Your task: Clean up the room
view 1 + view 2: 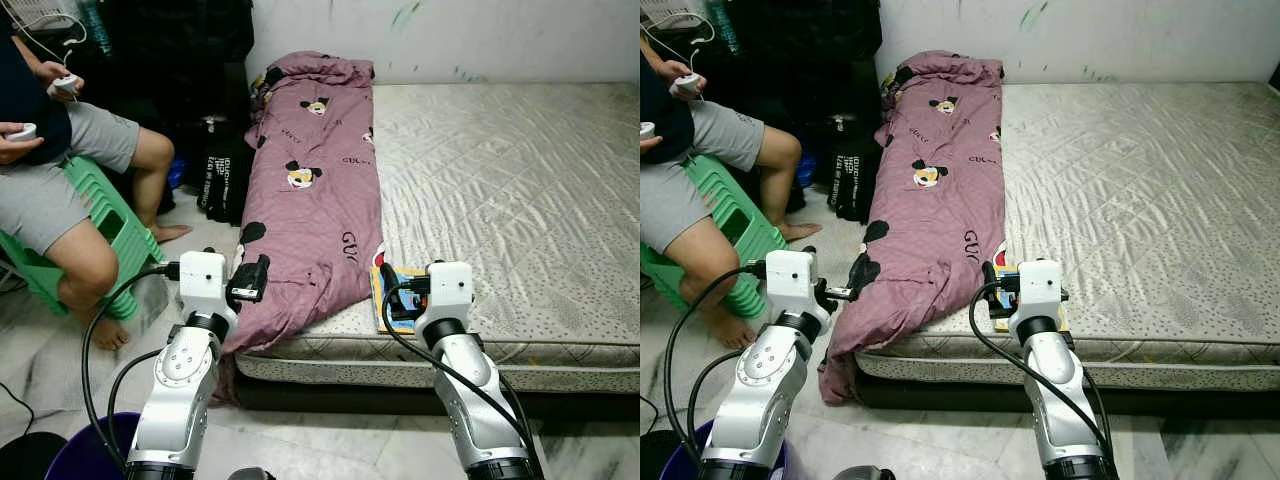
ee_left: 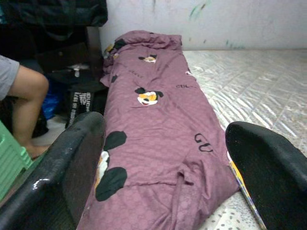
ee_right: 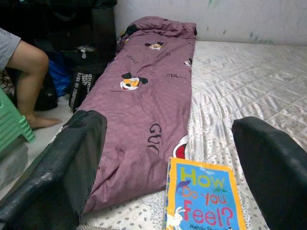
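Both end effectors wide open: left end effector over purple blanket, right end effector above book on bed.

The book lies between the right gripper's two spread fingers; the picture's lower edge cuts its cover below the title. From the head, the right wrist hides most of that book. Between the left gripper's parted fingers the purple blanket runs out of frame, and just a sliver of book edge shows by one finger. Beyond the fingers, the seated person is cut at the frame's edge. The black bag's lettering is too small to read.
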`<state>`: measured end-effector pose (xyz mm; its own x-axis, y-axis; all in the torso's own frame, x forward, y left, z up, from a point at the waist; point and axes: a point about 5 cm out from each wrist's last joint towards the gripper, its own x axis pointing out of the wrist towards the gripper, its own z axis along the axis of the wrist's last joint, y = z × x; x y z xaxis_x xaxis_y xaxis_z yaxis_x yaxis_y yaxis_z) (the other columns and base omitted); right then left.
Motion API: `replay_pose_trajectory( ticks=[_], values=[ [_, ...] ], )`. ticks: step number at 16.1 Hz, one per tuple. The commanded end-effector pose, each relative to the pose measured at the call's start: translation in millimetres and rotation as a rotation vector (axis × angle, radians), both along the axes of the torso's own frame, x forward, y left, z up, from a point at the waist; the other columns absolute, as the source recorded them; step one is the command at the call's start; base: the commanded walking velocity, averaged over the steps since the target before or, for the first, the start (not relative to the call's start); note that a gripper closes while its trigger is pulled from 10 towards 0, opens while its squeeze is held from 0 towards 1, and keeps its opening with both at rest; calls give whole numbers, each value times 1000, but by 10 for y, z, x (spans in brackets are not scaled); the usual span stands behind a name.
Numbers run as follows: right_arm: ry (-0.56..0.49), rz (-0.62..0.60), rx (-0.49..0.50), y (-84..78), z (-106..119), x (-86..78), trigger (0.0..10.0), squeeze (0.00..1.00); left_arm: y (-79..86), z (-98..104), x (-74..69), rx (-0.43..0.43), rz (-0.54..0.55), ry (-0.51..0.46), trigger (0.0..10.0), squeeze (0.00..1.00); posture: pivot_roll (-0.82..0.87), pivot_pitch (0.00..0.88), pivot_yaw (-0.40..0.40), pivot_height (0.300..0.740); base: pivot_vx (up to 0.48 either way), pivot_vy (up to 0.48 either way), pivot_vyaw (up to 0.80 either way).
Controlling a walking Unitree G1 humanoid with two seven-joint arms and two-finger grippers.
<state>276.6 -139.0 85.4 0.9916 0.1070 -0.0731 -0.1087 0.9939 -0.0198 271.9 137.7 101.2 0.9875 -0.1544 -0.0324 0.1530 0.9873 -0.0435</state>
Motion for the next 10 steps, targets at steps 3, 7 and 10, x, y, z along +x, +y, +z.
replay_pose_trajectory(
  ticks=[3, 7, 10],
  values=[
    [-15, 5, 2, 14, 40, 28, 10000, 0, 26, 22, 11, -3, -9, -12, 10000, 0, 8, 4, 36, 740, 221, 0, 0],
    [-19, 2, 0, 7, 46, 44, 10000, 0, 12, 26, 28, -4, -16, -13, 10000, 0, 3, 0, 38, 740, 347, 0, 0],
    [-23, 1, -4, 4, 53, 51, 10000, 0, 10, 27, 38, -3, -14, -12, 10000, 0, 1, 0, 37, 740, 331, 0, 0]
  ],
)
